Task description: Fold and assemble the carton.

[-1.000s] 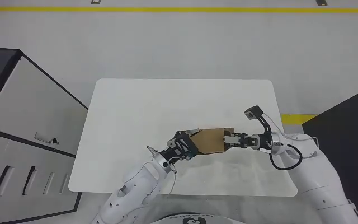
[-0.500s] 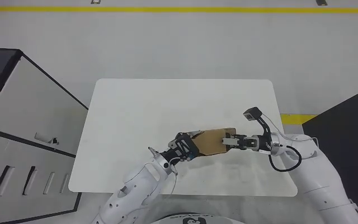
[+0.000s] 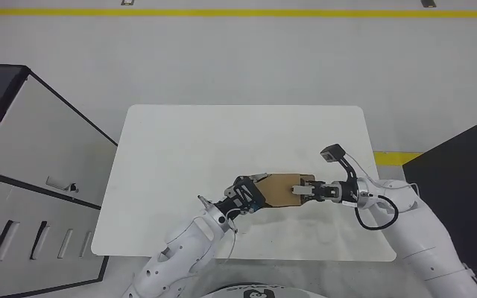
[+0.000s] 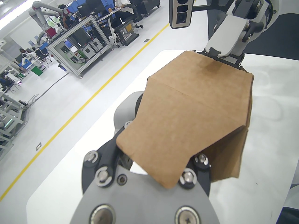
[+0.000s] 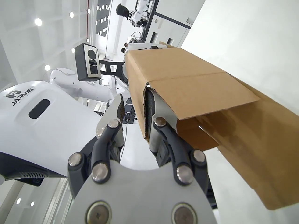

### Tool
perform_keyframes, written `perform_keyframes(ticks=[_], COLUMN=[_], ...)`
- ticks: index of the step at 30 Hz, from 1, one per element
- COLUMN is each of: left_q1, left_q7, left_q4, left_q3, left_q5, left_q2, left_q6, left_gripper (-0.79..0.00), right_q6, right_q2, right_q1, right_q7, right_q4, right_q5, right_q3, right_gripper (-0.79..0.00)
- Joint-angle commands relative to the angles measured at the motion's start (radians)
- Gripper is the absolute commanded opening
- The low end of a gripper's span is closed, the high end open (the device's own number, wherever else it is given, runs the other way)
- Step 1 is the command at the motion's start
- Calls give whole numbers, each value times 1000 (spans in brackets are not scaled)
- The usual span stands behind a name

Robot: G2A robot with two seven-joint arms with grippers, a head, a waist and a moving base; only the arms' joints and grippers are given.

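A brown cardboard carton is held between my two arms over the front middle of the white table. My left gripper is at its left end, shut on the carton, and a loose flap covers its fingertips. My right gripper is at the right end. In the right wrist view it stands open astride the carton's side wall. One finger is inside the open end and the other is outside with a small gap.
A grey cabinet with a dark frame stands left of the table. A dark unit is at the right edge. The table's back half is bare, and a yellow floor line runs behind it.
My right gripper has moved slightly left at the carton's right end, and has partly closed. The left gripper has stayed in place.
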Motion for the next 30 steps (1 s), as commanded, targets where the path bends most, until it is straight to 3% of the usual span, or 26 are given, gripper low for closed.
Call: perform_keyframes(ticks=[1,4,8,12,15,16,30], left_q1=[-1,-1,-2,-5,-5,-6,1], left_q7=[0,0,2,-1,-11,-12,-13], left_q4=[-1,-1,1,5,2,0,-14], left_q3=[0,0,0,-1,-1,-1,-33], left_q5=[-1,-1,-1,9,9,8,11], left_q2=[0,1,3,5,6,6,11], left_q6=[4,5,2,-3,-3,-3,37], left_gripper=[-785,-785,-785,-785,-65,0,0], right_q6=[-2,-6,-14,-12,-11,-11,7], right_q2=[1,3,5,7,9,10,23], right_q1=[3,8,13,18,23,23,25], right_q7=[-2,-6,-14,-12,-11,-11,7], right_q4=[3,8,14,21,29,33,79], right_q5=[2,6,21,35,35,37,146], right_q3=[-9,-21,-33,-42,-44,-44,-13], right_gripper=[-634,-656,-785,-785,-785,-785,-785])
